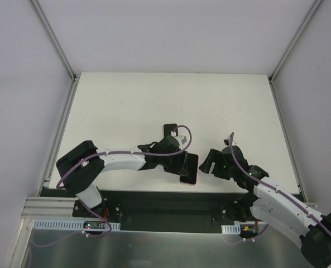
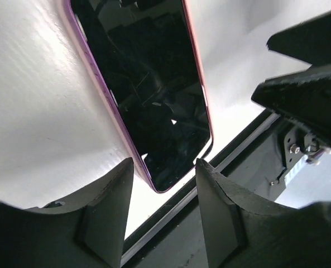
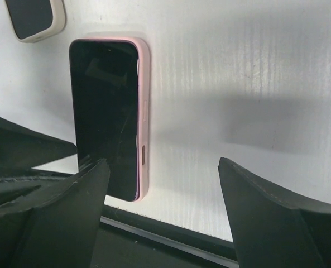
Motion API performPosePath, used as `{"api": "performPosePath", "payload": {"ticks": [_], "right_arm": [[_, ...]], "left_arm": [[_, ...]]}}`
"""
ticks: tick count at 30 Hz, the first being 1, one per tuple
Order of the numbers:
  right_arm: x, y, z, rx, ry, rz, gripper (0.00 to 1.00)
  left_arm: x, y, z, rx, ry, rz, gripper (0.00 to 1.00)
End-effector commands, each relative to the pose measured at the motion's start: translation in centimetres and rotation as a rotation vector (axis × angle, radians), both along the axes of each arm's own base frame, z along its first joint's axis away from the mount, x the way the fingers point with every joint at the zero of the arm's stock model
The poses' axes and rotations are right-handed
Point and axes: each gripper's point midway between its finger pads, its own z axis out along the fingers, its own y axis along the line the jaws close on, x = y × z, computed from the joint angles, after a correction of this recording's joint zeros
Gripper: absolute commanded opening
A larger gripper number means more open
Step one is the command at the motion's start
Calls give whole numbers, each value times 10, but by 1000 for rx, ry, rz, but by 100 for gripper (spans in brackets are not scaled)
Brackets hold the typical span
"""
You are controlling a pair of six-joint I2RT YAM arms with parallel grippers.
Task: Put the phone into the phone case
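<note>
A black-screened phone (image 1: pixel 188 169) lies face up inside a pink case (image 3: pixel 143 111) at the table's front edge. It also shows in the left wrist view (image 2: pixel 148 95) and the right wrist view (image 3: pixel 105 111). I cannot tell whether its near corner is fully seated in the case. My left gripper (image 1: pixel 182 162) (image 2: pixel 164 187) is open, its fingertips straddling the phone's near corner from above without gripping it. My right gripper (image 1: pixel 206 163) (image 3: pixel 159 190) is wide open and empty, above the table just right of the phone.
A second dark slab with a pale rim (image 1: pixel 169 130) (image 3: pixel 34 19) lies just behind the phone. The table's front edge and a black rail (image 3: pixel 171 240) run right by the phone. Bare white tabletop (image 1: pixel 171 100) stretches behind.
</note>
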Motion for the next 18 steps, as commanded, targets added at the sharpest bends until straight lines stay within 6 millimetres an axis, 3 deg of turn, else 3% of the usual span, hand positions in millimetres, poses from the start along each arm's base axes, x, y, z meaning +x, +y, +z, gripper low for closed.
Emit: {"api": "performPosePath", "payload": {"ticks": [1, 6, 10, 18], "right_arm": [[2, 14, 9, 58, -28, 61, 82], [0, 26, 11, 135, -66, 117, 82], [0, 27, 10, 140, -70, 116, 83], [3, 31, 11, 160, -70, 117, 83]], "left_arm": [[33, -1, 32, -88, -43, 102, 48], [46, 2, 27, -68, -69, 79, 46], [51, -9, 28, -79, -73, 30, 43], [52, -12, 6, -41, -18, 16, 38]]}}
